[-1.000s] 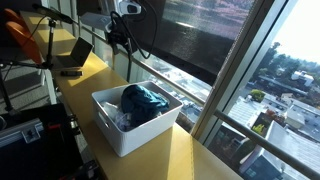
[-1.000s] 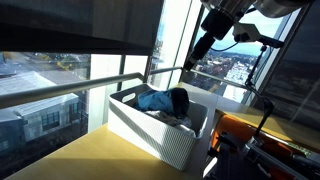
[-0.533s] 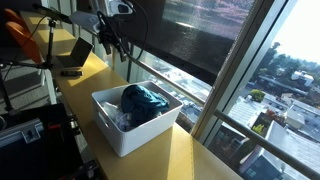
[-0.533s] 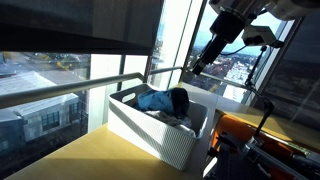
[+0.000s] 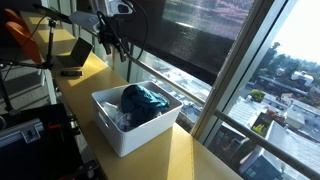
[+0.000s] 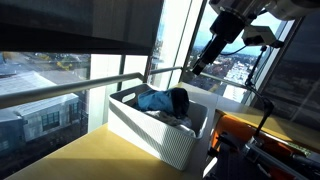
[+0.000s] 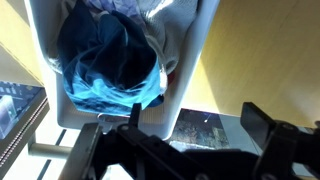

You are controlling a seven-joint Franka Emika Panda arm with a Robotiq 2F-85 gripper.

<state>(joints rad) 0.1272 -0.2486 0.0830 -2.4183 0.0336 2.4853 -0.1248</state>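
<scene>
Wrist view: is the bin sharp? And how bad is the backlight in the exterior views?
Wrist view: white bin and blue cloth soft, gripper a dark blurred silhouette. In an exterior view, sky blown out, tabletop sunlit. In an exterior view, window overexposed, arm backlit.

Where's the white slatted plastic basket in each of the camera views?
In an exterior view: the white slatted plastic basket sits lower centre.
In an exterior view: middle of the picture, long side facing us.
Wrist view: across the top, seen from above.
Shared landmark: the crumpled blue cloth inside it.
</scene>
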